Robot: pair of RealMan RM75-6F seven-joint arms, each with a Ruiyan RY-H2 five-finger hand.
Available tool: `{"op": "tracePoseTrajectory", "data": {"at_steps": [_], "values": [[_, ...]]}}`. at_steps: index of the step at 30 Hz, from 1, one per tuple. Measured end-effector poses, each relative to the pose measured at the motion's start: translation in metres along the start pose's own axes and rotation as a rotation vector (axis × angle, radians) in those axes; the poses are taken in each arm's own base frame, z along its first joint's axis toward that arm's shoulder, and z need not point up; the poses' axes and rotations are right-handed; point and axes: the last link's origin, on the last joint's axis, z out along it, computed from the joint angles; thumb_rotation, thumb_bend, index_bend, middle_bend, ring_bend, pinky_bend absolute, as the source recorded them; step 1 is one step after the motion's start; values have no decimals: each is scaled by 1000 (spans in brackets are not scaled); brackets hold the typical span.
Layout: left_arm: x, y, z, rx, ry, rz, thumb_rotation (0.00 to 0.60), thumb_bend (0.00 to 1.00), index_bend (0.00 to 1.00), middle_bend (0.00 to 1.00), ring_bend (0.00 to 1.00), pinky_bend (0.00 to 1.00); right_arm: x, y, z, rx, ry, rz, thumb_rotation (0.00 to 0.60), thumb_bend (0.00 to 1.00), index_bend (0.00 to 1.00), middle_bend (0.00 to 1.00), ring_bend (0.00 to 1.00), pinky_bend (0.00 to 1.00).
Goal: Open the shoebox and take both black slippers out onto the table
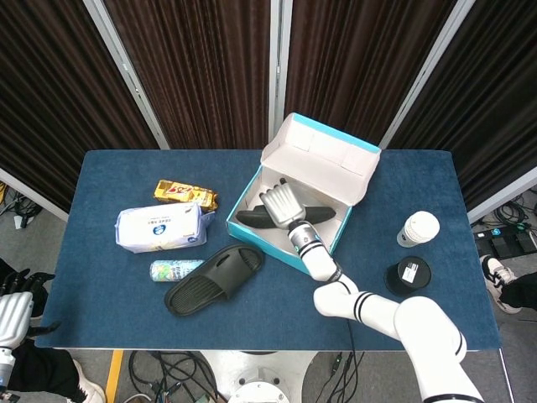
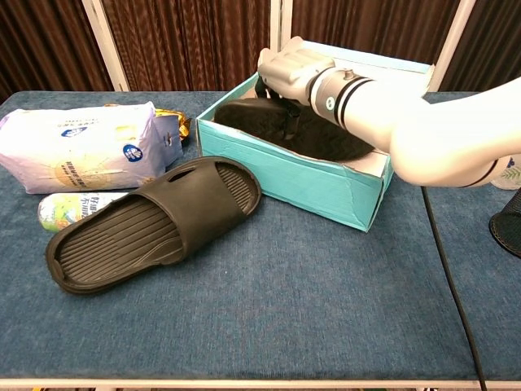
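The teal shoebox [image 1: 323, 243] [image 2: 301, 175] stands open at the table's middle, its lid [image 1: 323, 155] tipped back. One black slipper [image 1: 248, 220] [image 2: 330, 142] lies inside, sole up and tilted on edge. My right hand [image 1: 281, 204] [image 2: 289, 69] is down in the box and grips this slipper near its middle, fingers curled over its far edge. The other black slipper [image 1: 214, 279] [image 2: 155, 224] lies on the table left of the box. My left hand [image 1: 13, 312] hangs off the table's near left corner, holding nothing, fingers apart.
A white bag [image 1: 159, 227] [image 2: 81, 147], a gold packet [image 1: 185, 193] and a small bottle [image 1: 172, 269] [image 2: 61, 210] lie left of the box. A paper cup [image 1: 417, 228] and a black round object [image 1: 409, 273] stand to the right.
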Motion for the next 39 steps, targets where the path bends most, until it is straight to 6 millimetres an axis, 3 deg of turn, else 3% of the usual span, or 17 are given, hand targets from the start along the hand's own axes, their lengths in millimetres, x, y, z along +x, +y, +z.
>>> {"op": "tracePoseTrajectory", "data": {"at_steps": [6, 12, 18, 23, 30, 39], "values": [[3, 3, 1, -9, 5, 4, 600, 0, 198, 159, 51, 47, 24, 7, -12, 45, 88, 67, 600, 334, 775, 584, 471, 320], [7, 6, 2, -16, 13, 13, 600, 0, 198, 159, 51, 47, 57, 11, -37, 128, 171, 157, 600, 334, 781, 585, 471, 322], [11, 9, 0, -20, 20, 20, 600, 0, 198, 159, 51, 47, 94, 11, -79, 265, 181, 307, 600, 334, 781, 586, 471, 322], [13, 13, -1, -29, 24, 23, 600, 0, 198, 159, 51, 47, 117, 10, -120, 389, 84, 487, 600, 334, 782, 586, 471, 323], [15, 14, -6, -28, 24, 24, 600, 0, 198, 159, 51, 47, 110, 6, -154, 487, -171, 605, 600, 334, 781, 586, 473, 295], [15, 13, -9, -23, 18, 22, 600, 0, 198, 159, 52, 47, 72, -4, -164, 547, -290, 418, 600, 334, 780, 584, 472, 178]]}}
